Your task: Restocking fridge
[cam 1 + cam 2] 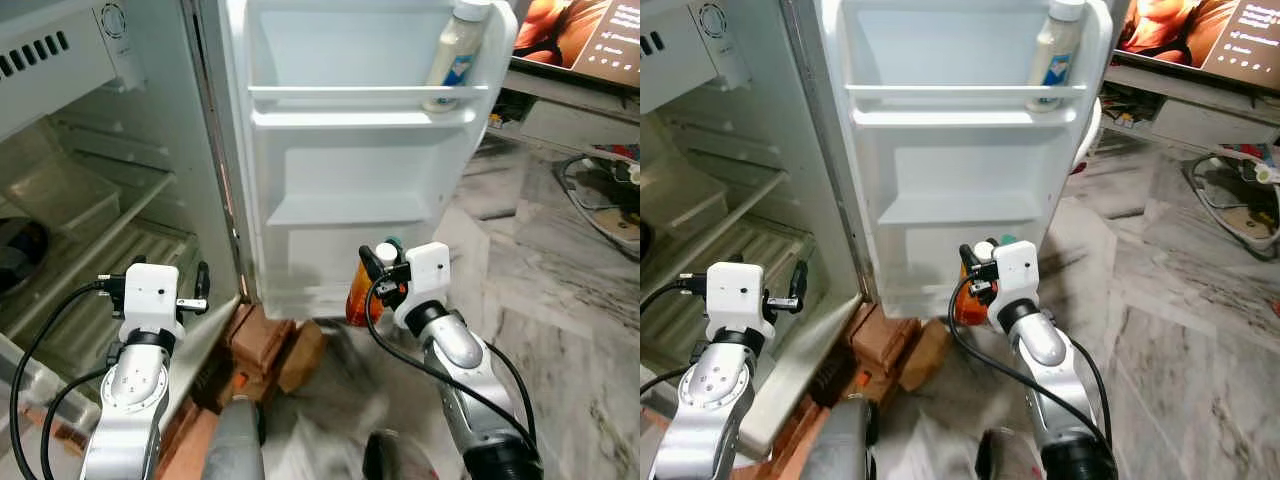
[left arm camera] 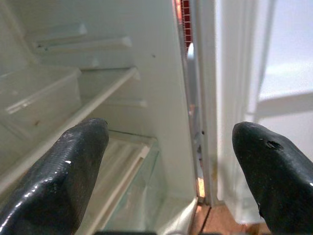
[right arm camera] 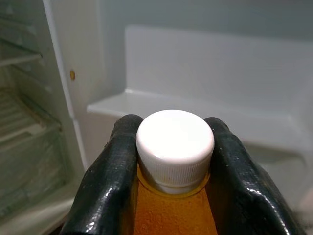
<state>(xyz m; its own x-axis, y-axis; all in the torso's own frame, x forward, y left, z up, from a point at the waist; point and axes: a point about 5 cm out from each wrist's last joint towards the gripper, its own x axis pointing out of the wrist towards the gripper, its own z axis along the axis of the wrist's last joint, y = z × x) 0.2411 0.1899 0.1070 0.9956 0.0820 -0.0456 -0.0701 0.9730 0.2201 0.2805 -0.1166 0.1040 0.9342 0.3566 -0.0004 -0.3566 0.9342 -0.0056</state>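
Because the bottle (image 3: 173, 196) is pinched only at its cap by the right claw (image 1: 382, 262), it could slip short of the door shelf (image 1: 340, 208); the left claw (image 2: 171, 161) is held open.

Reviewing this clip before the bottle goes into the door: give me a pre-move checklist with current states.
1. Right gripper shut on the orange bottle at its neck: ok.
2. White cap on: ok.
3. Fridge door open: ok.
4. Middle door shelf free: ok.
5. Top door shelf holds a white bottle at one end, room beside it: ok.
6. Left gripper open, holding nothing, by the fridge body: ok.
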